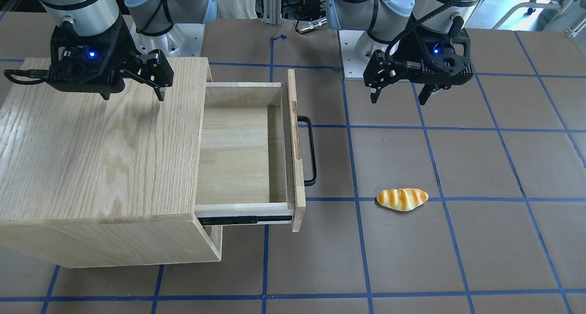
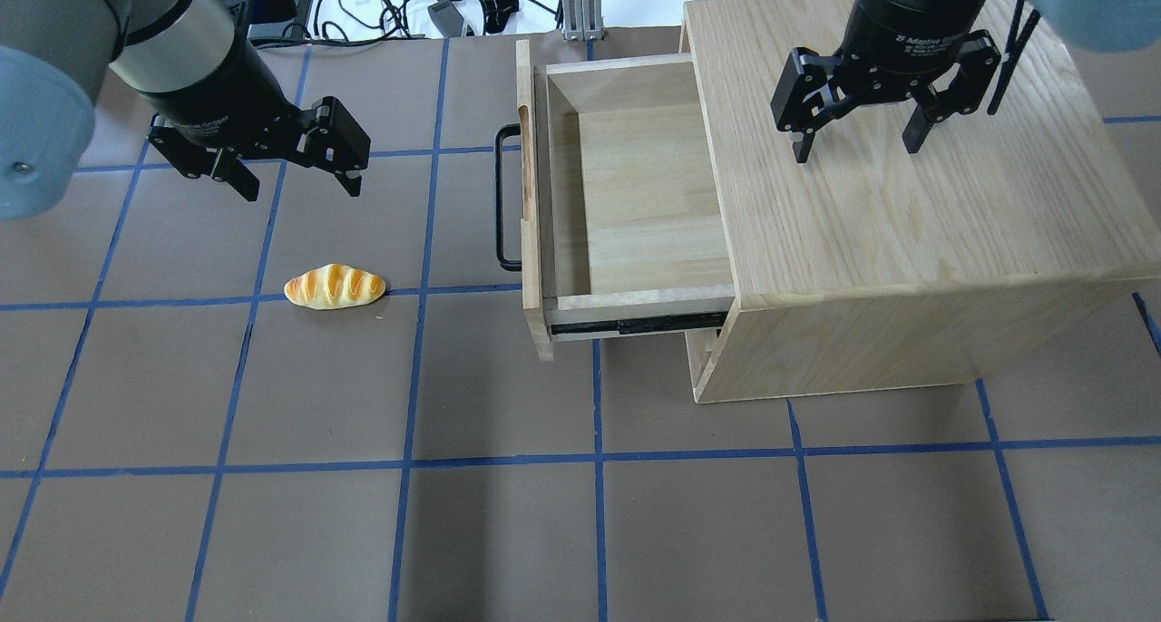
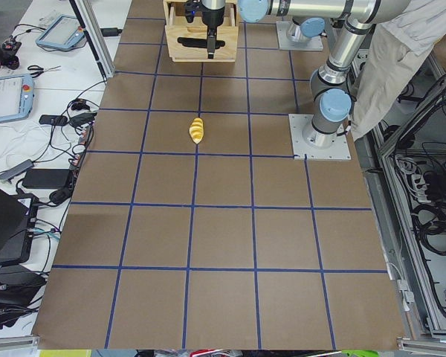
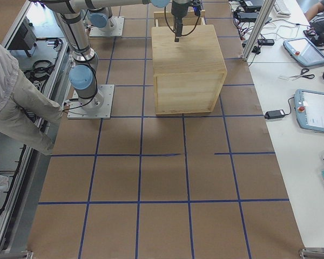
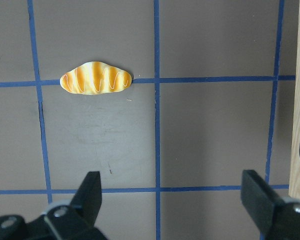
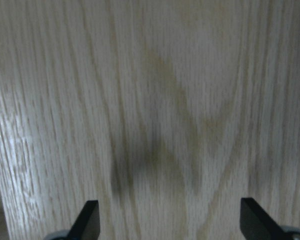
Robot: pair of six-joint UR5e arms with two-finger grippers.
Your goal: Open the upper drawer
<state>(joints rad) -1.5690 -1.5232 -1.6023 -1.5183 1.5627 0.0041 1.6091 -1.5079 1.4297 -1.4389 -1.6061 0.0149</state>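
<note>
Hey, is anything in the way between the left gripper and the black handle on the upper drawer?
Nothing visible. Only bare table lies between the open left gripper and the handle of the upper drawer. The bread roll lies off to one side of that line.

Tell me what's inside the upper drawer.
The upper drawer stands pulled out, and the part that shows holds nothing: only its bare wooden floor and walls. Its rear end runs under the cabinet top, so that part cannot be seen.

upper drawer (image 1: 242,149) pulled out, bread roll (image 1: 402,198) beside
</note>
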